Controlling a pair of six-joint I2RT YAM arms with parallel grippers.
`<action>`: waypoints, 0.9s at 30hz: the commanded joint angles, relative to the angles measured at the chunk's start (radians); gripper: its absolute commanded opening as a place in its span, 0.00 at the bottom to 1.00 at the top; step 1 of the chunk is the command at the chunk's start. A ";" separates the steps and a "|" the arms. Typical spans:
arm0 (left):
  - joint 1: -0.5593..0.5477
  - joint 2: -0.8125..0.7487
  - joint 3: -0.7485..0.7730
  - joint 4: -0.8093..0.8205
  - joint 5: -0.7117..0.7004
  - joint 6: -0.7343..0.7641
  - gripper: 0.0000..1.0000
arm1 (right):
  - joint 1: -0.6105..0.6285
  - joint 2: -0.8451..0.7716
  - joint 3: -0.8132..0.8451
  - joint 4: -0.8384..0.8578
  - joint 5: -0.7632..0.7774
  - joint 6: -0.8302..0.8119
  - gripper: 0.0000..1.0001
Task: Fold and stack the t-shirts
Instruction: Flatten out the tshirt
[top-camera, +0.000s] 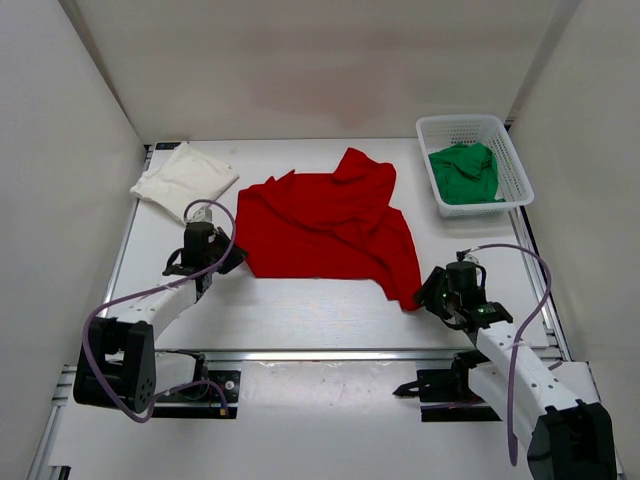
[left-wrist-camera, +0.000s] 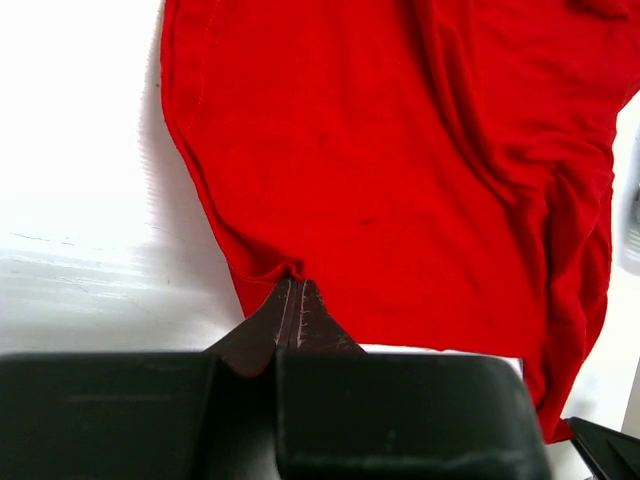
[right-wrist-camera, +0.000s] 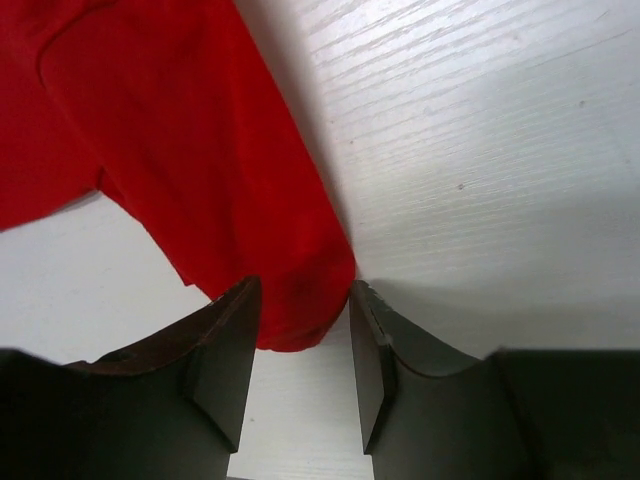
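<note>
One grip only: left claw (left-wrist-camera: 297, 292) clamped on the red t-shirt (top-camera: 320, 225), right claw (right-wrist-camera: 300, 305) apart, so your lift may skew it.

Two white-shelled arms (top-camera: 165, 305) with black joints, looping purple cables (top-camera: 549, 283), dark wedge-shaped fingers (right-wrist-camera: 225, 350).

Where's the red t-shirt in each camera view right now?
Top external: red t-shirt spread mid-table, between both arms.
Left wrist: red t-shirt fills the upper picture, near edge pinched in the left hand.
Right wrist: upper left, its corner between the open fingers of the right hand.
Shared landmark: that corner, lower right for the left wrist.
</note>
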 joint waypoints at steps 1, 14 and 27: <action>-0.004 -0.025 -0.005 0.015 0.014 -0.001 0.00 | 0.009 0.002 -0.007 0.048 -0.043 0.009 0.39; -0.004 -0.036 0.020 0.024 0.034 -0.028 0.00 | 0.000 -0.035 -0.019 0.054 -0.080 0.012 0.00; 0.156 -0.071 0.875 -0.223 0.289 -0.028 0.00 | 0.508 0.183 1.074 -0.134 0.823 -0.483 0.00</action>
